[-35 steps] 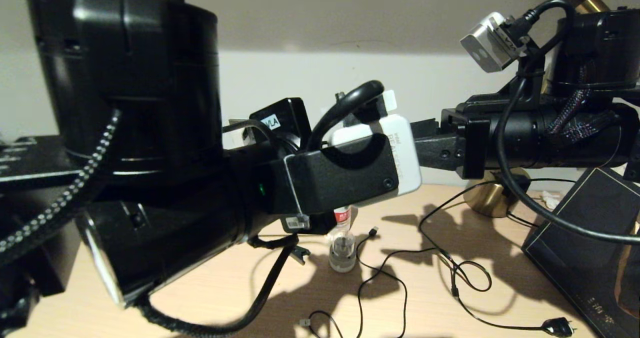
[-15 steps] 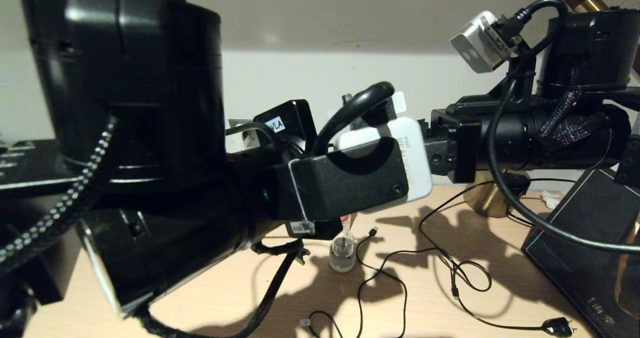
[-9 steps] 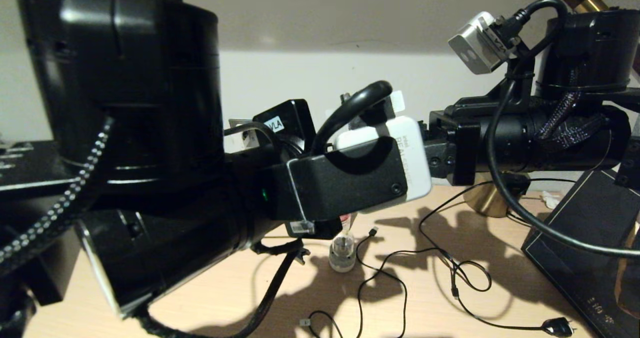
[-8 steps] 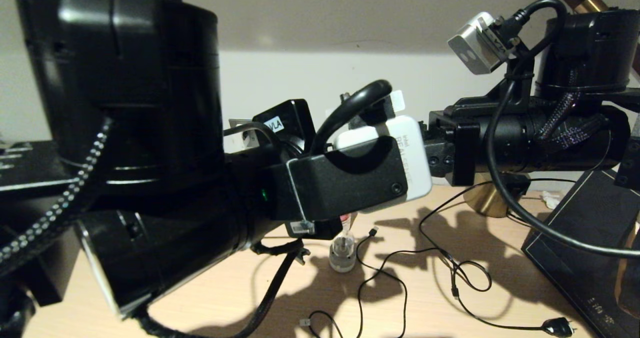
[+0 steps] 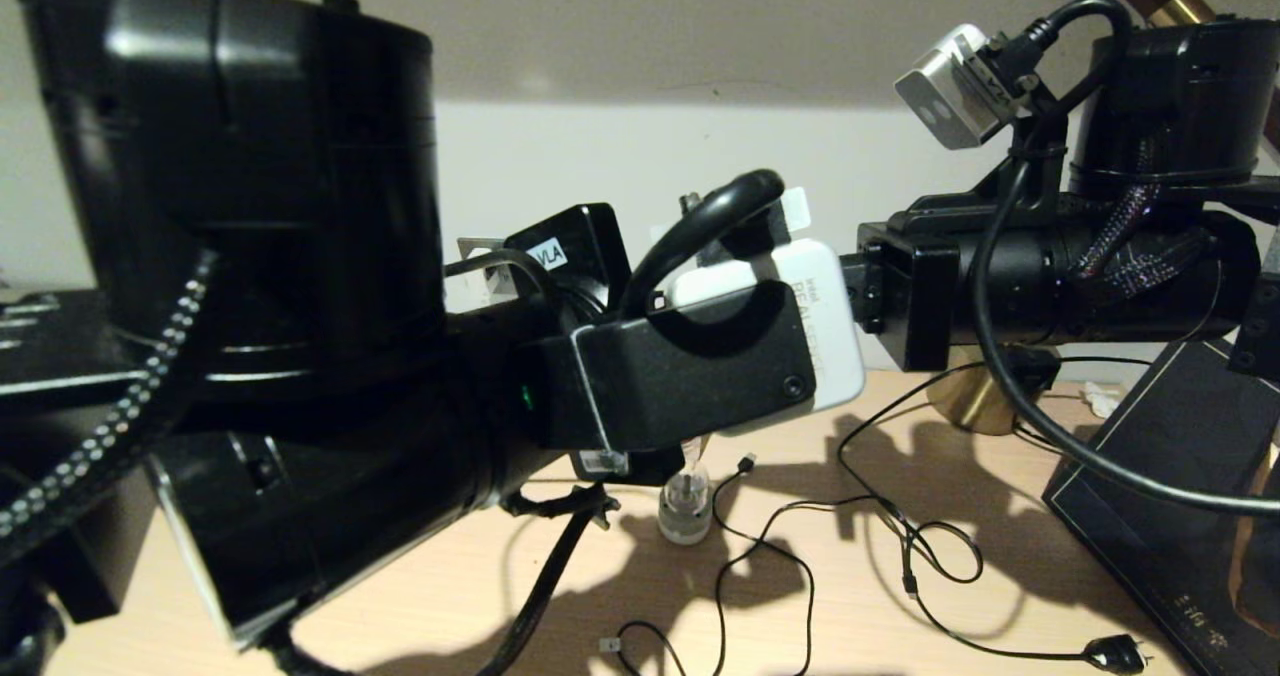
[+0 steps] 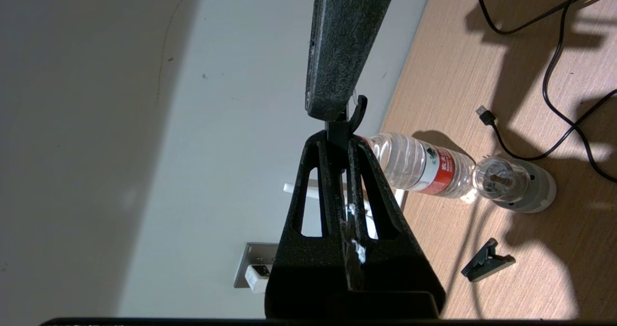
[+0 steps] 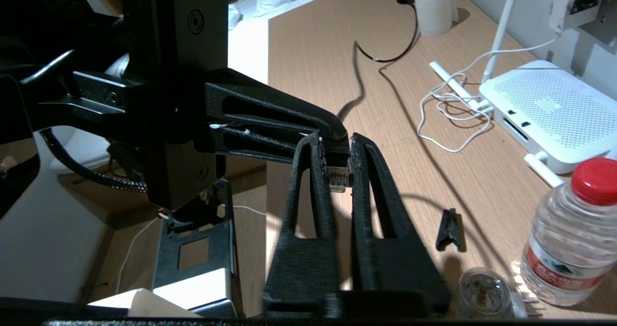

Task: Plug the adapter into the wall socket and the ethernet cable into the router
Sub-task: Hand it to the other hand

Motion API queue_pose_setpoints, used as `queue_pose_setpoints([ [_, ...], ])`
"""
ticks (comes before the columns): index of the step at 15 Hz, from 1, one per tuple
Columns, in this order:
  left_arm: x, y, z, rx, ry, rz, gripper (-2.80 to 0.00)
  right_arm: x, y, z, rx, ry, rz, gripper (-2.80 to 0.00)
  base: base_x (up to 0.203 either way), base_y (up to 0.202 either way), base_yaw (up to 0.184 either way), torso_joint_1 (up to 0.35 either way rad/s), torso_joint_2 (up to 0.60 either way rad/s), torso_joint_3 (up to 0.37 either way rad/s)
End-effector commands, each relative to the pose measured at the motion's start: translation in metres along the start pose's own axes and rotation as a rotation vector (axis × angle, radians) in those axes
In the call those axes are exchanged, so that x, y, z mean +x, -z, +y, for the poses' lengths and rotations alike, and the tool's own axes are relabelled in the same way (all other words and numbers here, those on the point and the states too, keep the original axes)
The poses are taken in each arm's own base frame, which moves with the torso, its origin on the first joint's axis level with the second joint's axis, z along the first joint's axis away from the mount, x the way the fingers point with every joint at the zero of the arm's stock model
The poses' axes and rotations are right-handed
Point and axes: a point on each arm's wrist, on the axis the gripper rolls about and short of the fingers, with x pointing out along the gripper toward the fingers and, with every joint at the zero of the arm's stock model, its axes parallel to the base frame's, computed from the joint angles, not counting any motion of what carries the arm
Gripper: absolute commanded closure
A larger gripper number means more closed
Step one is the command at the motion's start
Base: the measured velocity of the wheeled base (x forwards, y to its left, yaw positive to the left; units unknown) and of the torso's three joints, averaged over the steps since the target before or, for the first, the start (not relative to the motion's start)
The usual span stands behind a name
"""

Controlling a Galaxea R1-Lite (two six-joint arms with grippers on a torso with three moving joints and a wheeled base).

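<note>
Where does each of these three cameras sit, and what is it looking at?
Head view: on the head, looking down at the table; both arms fill it.
Left wrist view: behind the left gripper, facing the wall socket and water bottle.
Right wrist view: behind the right gripper, facing the router.
Shared: both wrist views show the left gripper shut on the ethernet cable and the right one closing on it.
</note>
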Motion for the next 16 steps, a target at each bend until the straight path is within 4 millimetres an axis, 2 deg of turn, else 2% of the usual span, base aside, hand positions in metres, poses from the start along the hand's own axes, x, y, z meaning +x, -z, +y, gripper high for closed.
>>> queue_pose_setpoints([
  [1,-0.0001,0.0,-0.0003,0.006,-0.001,0.001,0.0,0.0006,-0.0001,0.0014,-0.001,-0.01,0.0,0.0,0.0,0.0,0.0,0.0,0.0,0.0],
  [16,0.0039,-0.002,-0.0003,0.0,-0.003,-0.024,0.0,0.0004,0.0016,0.0007,0.006,-0.003,0.003,0.0,0.0,0.0,0.0,0.0,0.0,0.0],
])
